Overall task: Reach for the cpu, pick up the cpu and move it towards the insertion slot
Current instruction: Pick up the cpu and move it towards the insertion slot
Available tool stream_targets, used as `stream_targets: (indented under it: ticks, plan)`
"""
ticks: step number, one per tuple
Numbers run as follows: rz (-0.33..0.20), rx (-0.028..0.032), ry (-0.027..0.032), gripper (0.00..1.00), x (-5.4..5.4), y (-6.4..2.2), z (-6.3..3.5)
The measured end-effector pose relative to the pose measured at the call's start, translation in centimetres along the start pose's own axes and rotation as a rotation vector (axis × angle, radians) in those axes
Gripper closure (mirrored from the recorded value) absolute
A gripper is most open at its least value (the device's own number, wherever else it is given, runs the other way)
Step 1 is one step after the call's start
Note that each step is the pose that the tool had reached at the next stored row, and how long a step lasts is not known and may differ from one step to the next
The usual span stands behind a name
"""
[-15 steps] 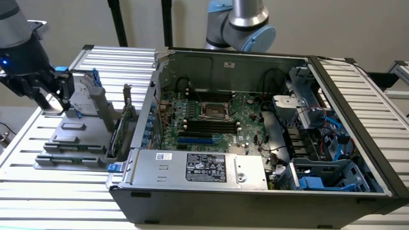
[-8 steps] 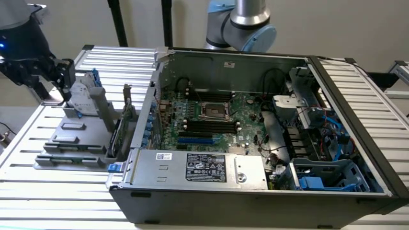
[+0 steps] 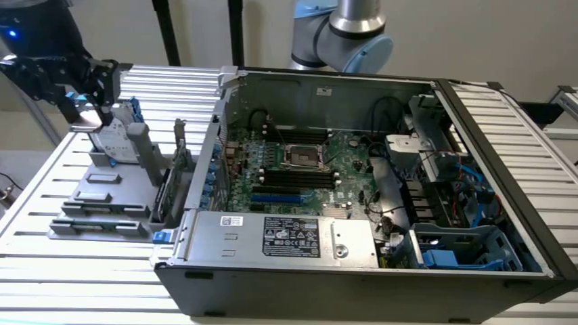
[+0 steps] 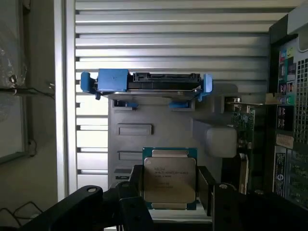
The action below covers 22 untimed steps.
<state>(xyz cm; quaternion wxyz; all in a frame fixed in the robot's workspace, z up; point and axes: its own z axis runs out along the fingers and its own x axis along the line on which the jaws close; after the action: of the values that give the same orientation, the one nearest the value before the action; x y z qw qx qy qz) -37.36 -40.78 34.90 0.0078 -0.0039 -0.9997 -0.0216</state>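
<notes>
While the gripper (image 3: 89, 101) hangs at the exterior view's far left above the grey holder (image 3: 99, 203), it clamps the cpu (image 3: 88, 120), well apart from the insertion slot (image 3: 305, 157) inside the computer case (image 3: 361, 271). From the wrist view, both fingers (image 4: 136, 185) press the cpu's (image 4: 169, 179) sides, with the blue-framed hard drive (image 4: 147, 83) beyond.

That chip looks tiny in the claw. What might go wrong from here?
1. The chip is pinched just by its edges in the gripper, above the grey rack; a slip might drop it.
2. The socket sits deep inside the computer, past the case wall and near black cables; the arm might bump those on the way.
</notes>
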Motion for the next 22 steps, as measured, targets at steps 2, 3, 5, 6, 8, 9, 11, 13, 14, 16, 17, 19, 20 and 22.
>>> stream_targets:
  ticks: [2, 3, 5, 6, 8, 9, 11, 13, 14, 16, 17, 19, 20, 22]
  plan:
    - [0.000, -0.0005, 0.0014, 0.45, -0.9, 0.04, -0.78]
    - [0.000, -0.0006, 0.0024, 0.45, -1.3, 0.06, -1.11]
    - [0.000, -0.0012, 0.0033, 0.45, -2.2, 0.09, -1.62]
    - [0.000, -0.0018, 0.0035, 0.45, -2.7, 0.10, -1.84]
    - [0.000, -0.0029, 0.0035, 0.45, -3.6, 0.13, -2.24]
    - [0.000, -0.0038, 0.0035, 0.45, -4.1, 0.13, -2.44]
    - [0.000, -0.0059, 0.0036, 0.45, -5.0, 0.16, -2.85]
    - [0.000, -0.0082, 0.0036, 0.45, -5.9, 0.18, -3.21]
    - [0.000, -0.0089, 0.0035, 0.45, -6.3, 0.19, -3.36]
    - [0.000, -0.0099, 0.0036, 0.45, -7.2, 0.21, -3.59]
    - [0.000, -0.0101, 0.0036, 0.45, -7.7, 0.22, -3.69]
    - [0.000, -0.0105, 0.0036, 0.45, -8.6, 0.23, -3.85]
    - [0.000, -0.0105, 0.0036, 0.45, -9.0, 0.23, -3.92]
    - [0.000, -0.0105, 0.0036, 0.45, -9.9, 0.25, -4.00]
